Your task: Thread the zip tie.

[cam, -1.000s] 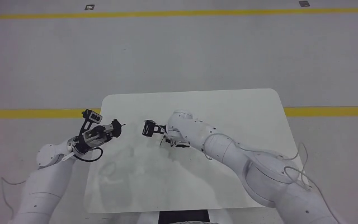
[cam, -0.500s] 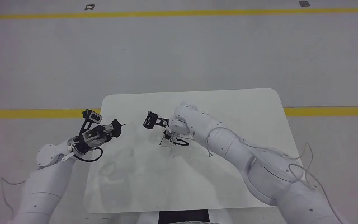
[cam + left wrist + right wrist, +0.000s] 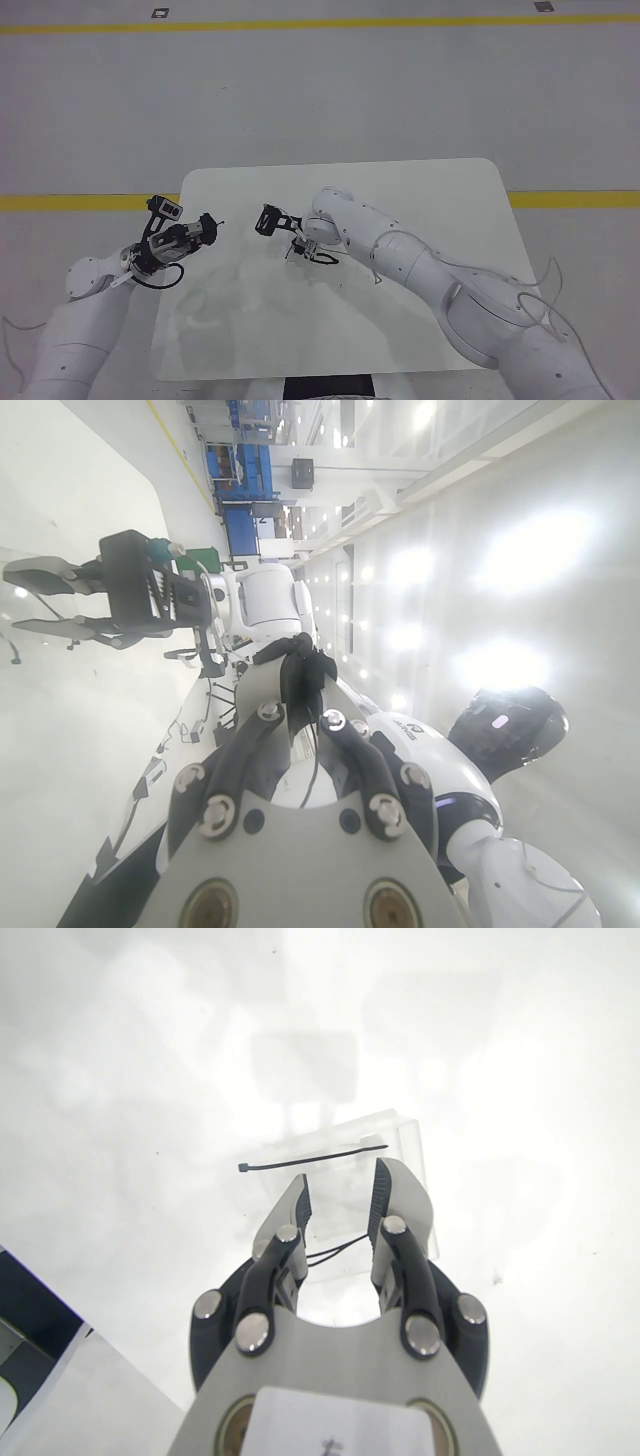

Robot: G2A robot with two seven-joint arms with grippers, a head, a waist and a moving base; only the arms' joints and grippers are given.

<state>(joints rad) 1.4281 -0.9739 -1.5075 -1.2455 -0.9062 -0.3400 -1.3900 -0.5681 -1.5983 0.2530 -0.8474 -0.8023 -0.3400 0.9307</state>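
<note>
My right gripper hangs spread above the thin black plastic zip tie lying across the clear plastic block, poised to pinch it. My left gripper, well aside, clenches a thin black strand.

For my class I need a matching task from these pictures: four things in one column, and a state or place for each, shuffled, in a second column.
Things
1. left gripper
2. right gripper
3. black zip tie
4. clear box

States or places
A. stands on the white table
B. open
C. lies across the clear box
D. shut on a thin black strand

Pairs: 1-D, 2-B, 3-C, 4-A
</note>
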